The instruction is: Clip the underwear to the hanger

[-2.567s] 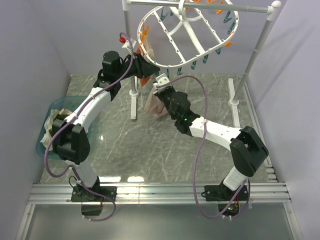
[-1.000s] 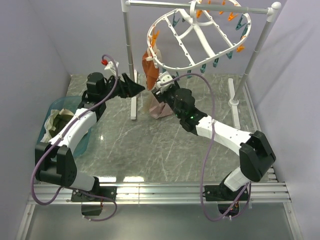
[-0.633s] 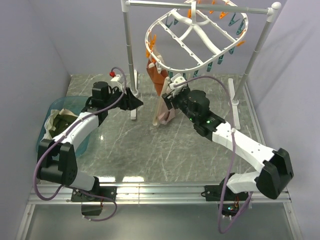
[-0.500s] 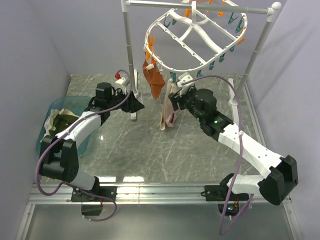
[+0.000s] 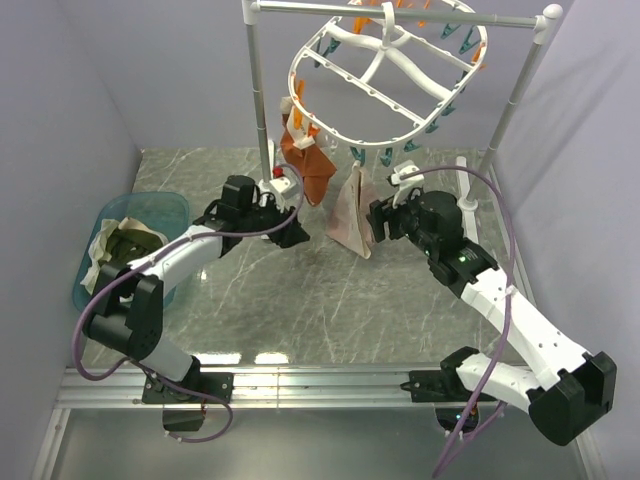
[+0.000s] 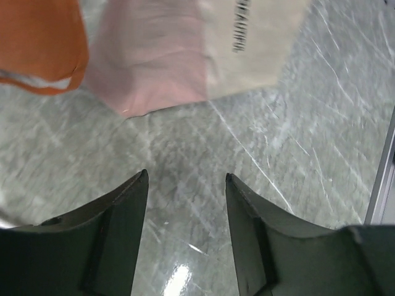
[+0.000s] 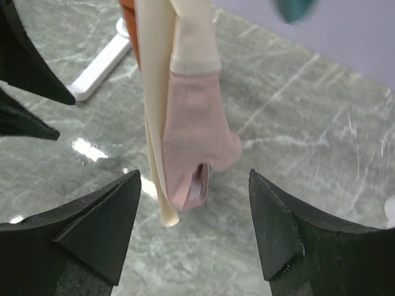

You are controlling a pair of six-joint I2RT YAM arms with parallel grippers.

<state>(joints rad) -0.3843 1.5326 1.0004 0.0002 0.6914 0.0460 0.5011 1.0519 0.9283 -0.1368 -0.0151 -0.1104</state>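
The right gripper (image 7: 194, 174) is spread wide with nothing between its fingers. In its wrist view the underwear (image 7: 192, 126) hangs straight ahead of the gap. The left gripper (image 6: 186, 174) is open and empty too, low over the table (image 5: 300, 300), with the cloth's lower hem up ahead of it.

From above, the underwear hangs from the near rim of the hanger (image 5: 383, 68), under a peg (image 5: 357, 157). The grip of that peg on the waistband is too small to make out. The garment's long axis runs straight down, waistband up, and its lower end looks to hang above the table rather than rest on it. It lies between the two grippers. The right one is just beside its right edge. The left one is near its left edge with a small gap, so the right arm is the nearer.

My reading is that the cloth is already carried by the hanger alone, since neither gripper touches it. If so, what remains is to draw both arms back.

Room is uneven. The rust-orange garment (image 5: 305, 165) hangs just left of the underwear, and the pole stand (image 5: 262, 110) rises just beyond the left arm. That side is crowded, and a sideways sweep could drag cloth. Bare table lies toward the near edge for both arms. A blue basin (image 5: 160, 205) sits well apart at far left.
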